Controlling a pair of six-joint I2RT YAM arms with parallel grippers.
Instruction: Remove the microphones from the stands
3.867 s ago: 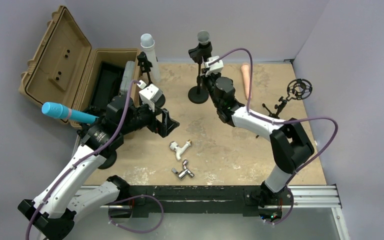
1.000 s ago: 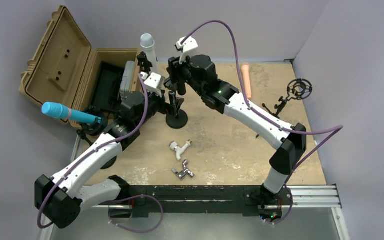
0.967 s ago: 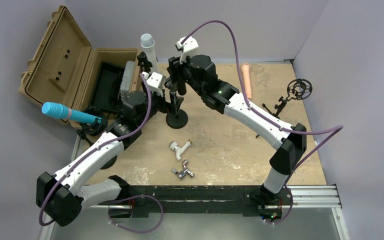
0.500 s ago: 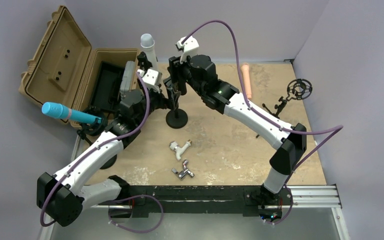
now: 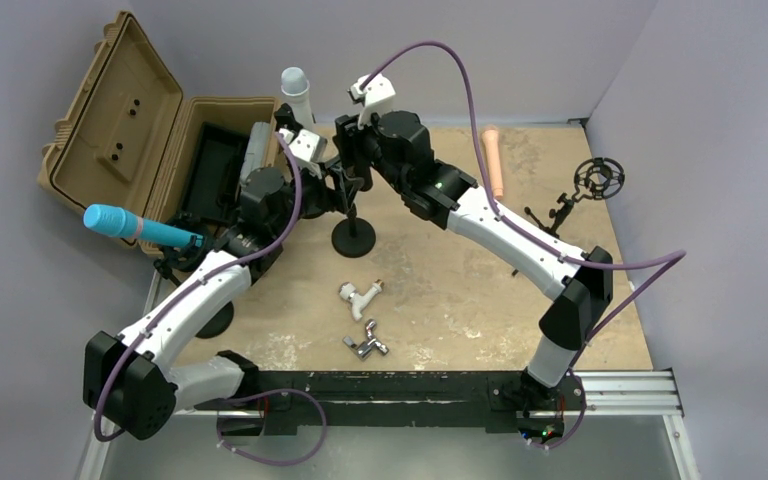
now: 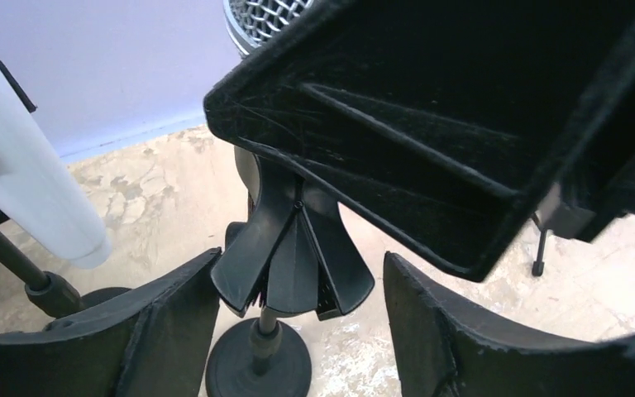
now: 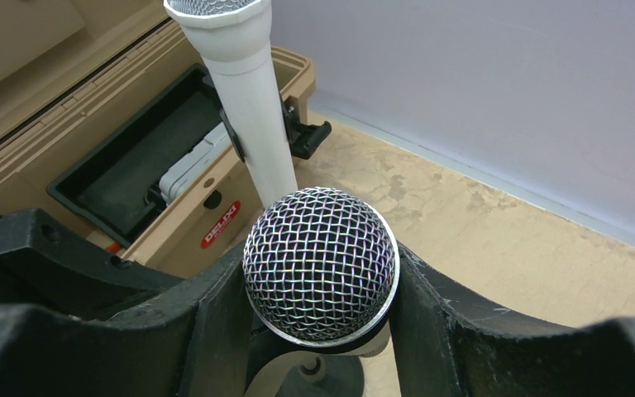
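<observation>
The microphone (image 7: 321, 263) has a silver mesh head, whose edge also shows at the top of the left wrist view (image 6: 266, 15). My right gripper (image 7: 322, 266) is shut on its body just under the head, above the black stand (image 5: 353, 238). In the top view the right gripper (image 5: 352, 150) hides the microphone. The stand's black clip (image 6: 293, 265) sits between the fingers of my left gripper (image 6: 302, 258). The left finger (image 6: 174, 322) is almost against the clip and a gap shows at the right finger (image 6: 438, 331). The round base (image 6: 258, 365) stands on the table.
A white microphone (image 5: 296, 95) on its own stand rises just behind and left. An open tan case (image 5: 130, 130) lies at the far left, with a blue microphone (image 5: 135, 227) in front of it. Metal fittings (image 5: 362, 320) lie near the middle, and a peach microphone (image 5: 492, 160) and a shock mount (image 5: 598, 178) lie right.
My left gripper has moved across to the clip, and its jaws have narrowed around it. The right gripper has risen and is now shut on the microphone.
</observation>
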